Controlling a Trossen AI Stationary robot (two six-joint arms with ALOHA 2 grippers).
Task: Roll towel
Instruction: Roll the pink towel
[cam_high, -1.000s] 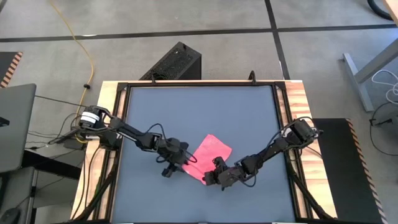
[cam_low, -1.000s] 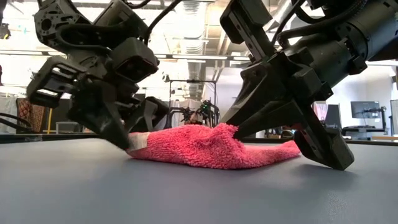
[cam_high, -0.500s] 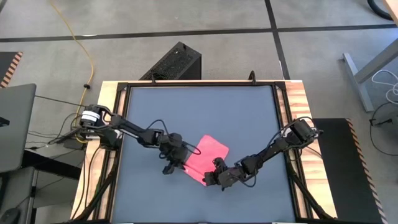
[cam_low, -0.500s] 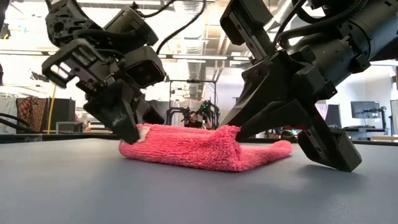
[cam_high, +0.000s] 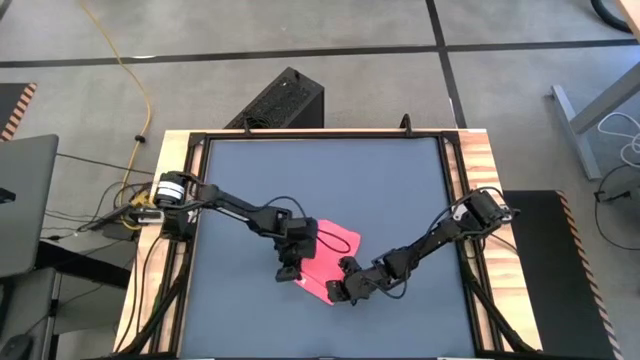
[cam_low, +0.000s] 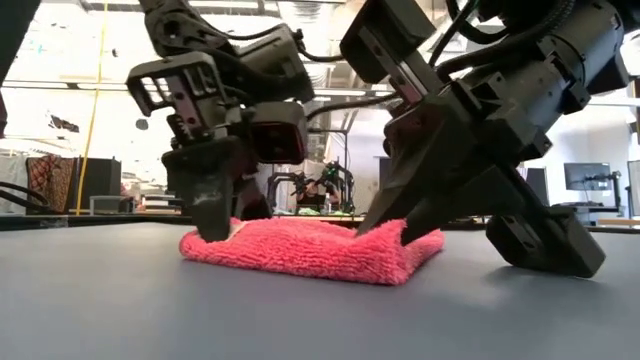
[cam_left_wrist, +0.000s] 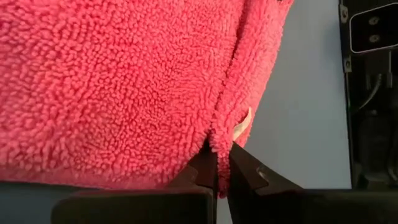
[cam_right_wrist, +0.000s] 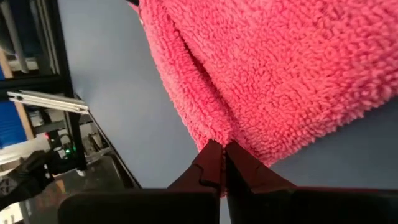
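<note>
Towel (cam_high: 325, 262) flat between left tool (cam_high: 288, 272) and right tool (cam_high: 338, 292), pinched by both.

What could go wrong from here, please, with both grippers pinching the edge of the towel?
The left gripper and right gripper each hold only a thin lip of the towel, so the pile may slip out as they pull. The arms also sit close together, so they might collide while rolling.

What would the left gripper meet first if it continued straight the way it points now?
The towel itself: the left gripper is already shut on its edge, pointing steeply down. Just beneath the cloth lies the table, so it would probably press into that almost immediately.
</note>
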